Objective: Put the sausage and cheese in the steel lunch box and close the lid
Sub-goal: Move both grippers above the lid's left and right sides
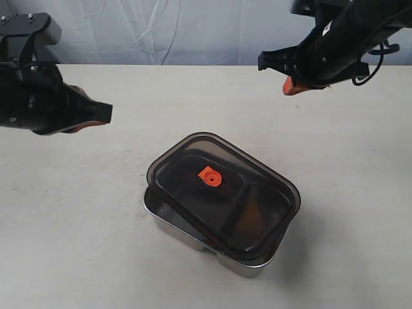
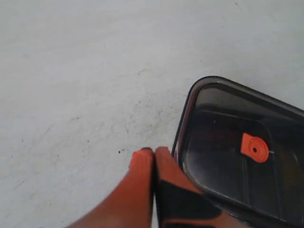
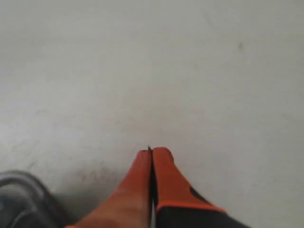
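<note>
The left gripper was pinched fully shut with nothing in it, hanging above the table just beside the lid. The right gripper was the same, closed and empty, well off to the far side. The lid sat slightly askew on the steel lunch box. The sausage and cheese couldn't be made out through the dark plastic.

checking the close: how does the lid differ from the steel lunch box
The lid is dark and see-through; the steel lunch box is shiny opaque metal. The lid has an orange valve; the box shows none. The lid lies shifted, leaving the box's near rim bare. Both are rounded rectangles.
</note>
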You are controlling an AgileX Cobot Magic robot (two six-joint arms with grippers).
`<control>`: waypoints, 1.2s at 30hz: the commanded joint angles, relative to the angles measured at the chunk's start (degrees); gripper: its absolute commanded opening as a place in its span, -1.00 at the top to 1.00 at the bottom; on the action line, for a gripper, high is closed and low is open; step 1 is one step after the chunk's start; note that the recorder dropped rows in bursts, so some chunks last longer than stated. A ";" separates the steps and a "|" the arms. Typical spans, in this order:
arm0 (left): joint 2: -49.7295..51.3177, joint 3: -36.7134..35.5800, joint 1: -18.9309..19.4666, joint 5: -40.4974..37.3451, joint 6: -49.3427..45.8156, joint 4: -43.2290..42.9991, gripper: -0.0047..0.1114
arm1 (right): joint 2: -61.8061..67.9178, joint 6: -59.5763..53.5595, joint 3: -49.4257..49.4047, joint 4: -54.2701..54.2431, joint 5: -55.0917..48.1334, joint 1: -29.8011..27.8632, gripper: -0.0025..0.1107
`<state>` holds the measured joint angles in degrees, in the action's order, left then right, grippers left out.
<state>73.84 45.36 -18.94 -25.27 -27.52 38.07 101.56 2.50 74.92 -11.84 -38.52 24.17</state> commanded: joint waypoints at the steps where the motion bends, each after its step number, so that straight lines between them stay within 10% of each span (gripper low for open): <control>1: -2.56 -3.09 0.10 1.87 0.14 1.41 0.91 | 5.84 -23.83 6.86 -23.50 -14.27 -3.47 0.97; 36: -2.56 -3.20 0.10 3.42 -0.08 1.35 0.91 | 22.14 -25.47 16.39 -28.32 -13.36 4.49 0.97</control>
<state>71.66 42.26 -18.94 -22.39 -27.52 38.97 123.79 -22.44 90.81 -40.37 -50.29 28.56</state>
